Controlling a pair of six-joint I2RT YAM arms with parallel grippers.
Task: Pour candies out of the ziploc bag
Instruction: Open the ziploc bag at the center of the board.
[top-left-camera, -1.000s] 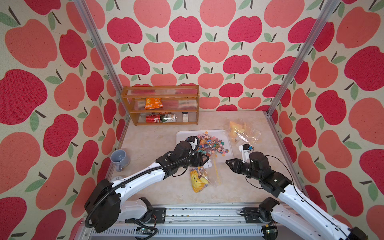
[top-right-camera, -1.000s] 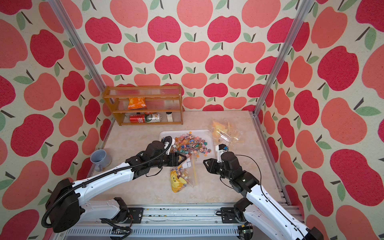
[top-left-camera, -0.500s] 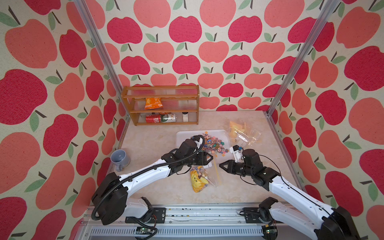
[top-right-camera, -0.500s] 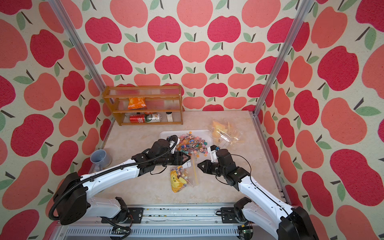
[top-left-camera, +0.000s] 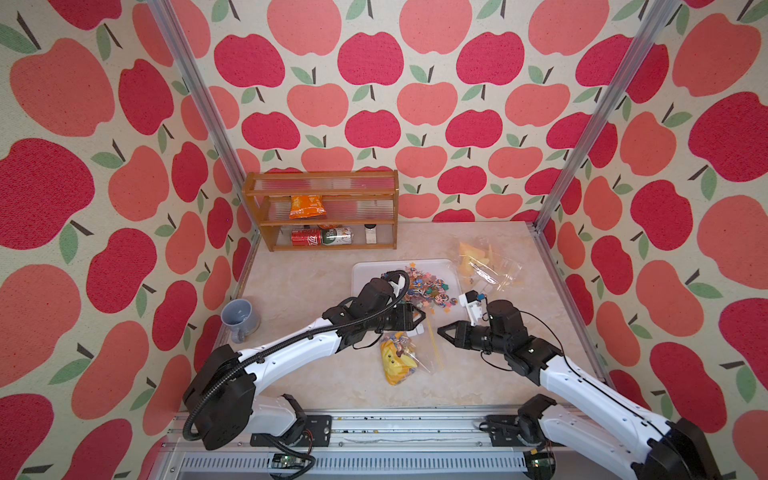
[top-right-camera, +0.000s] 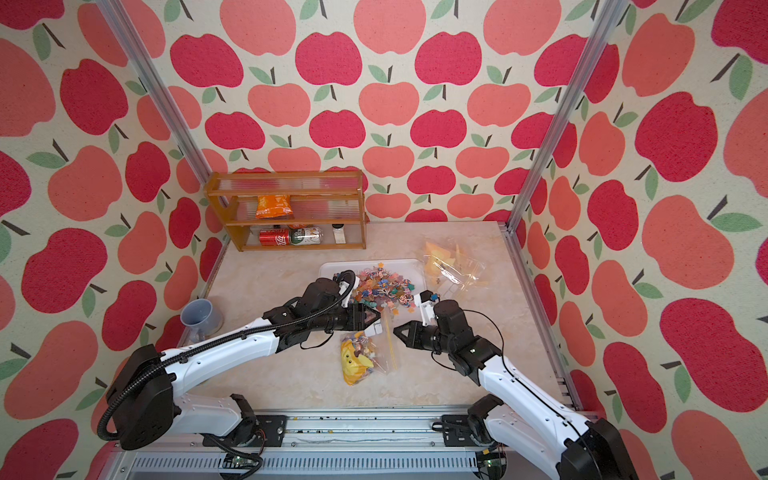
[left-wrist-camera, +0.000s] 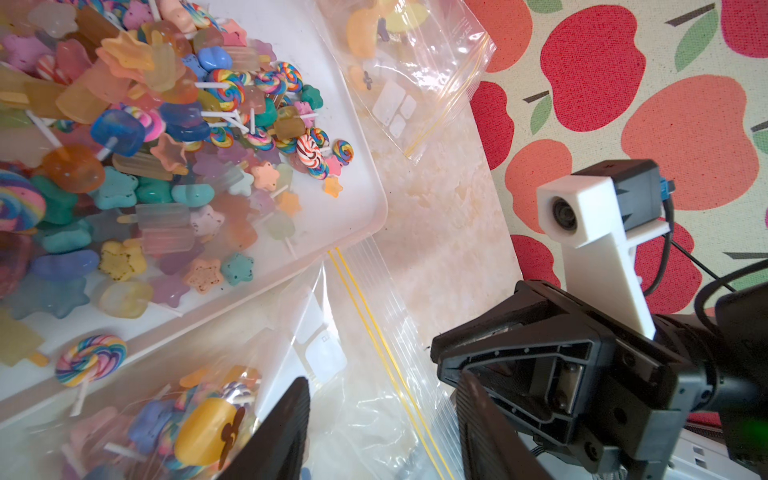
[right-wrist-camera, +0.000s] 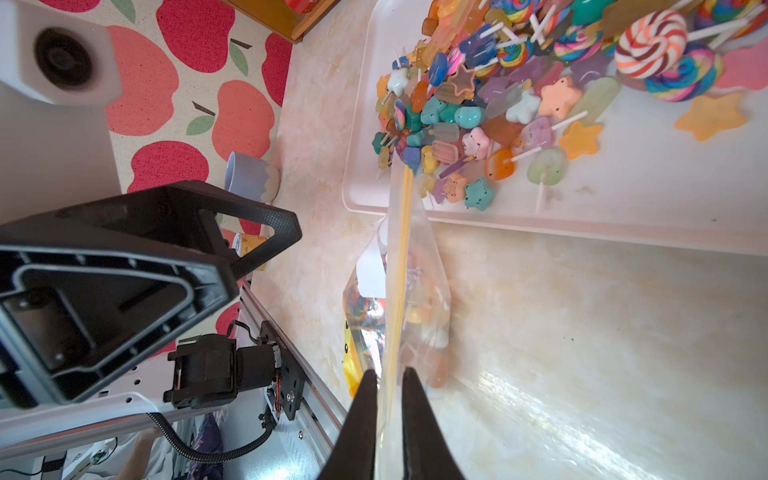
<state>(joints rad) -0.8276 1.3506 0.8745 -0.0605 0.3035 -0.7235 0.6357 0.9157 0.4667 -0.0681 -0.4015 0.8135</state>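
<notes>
The clear ziploc bag (top-left-camera: 399, 357) (top-right-camera: 361, 357) lies in front of the white tray (top-left-camera: 361, 274), with candies and a yellow toy inside. Its yellow zip edge (right-wrist-camera: 399, 299) rises toward the tray. Loose candies (top-left-camera: 428, 286) (left-wrist-camera: 166, 124) (right-wrist-camera: 478, 104) are piled in the tray. My left gripper (top-left-camera: 422, 320) (left-wrist-camera: 382, 378) is open above the bag, with its clear plastic (left-wrist-camera: 365, 415) between the spread fingers. My right gripper (top-left-camera: 439, 331) (right-wrist-camera: 389, 372) faces it, its fingers nearly shut above the bag's zip edge.
A second clear bag (top-left-camera: 486, 266) with yellow contents lies right of the tray. A grey mug (top-left-camera: 239, 318) stands at the left wall. A wooden shelf (top-left-camera: 320, 216) with an orange packet and cans stands at the back. Apple-print walls close in three sides.
My right gripper moved left to the bag's zip edge and its jaws narrowed above it. My left gripper shifted slightly right over the bag.
</notes>
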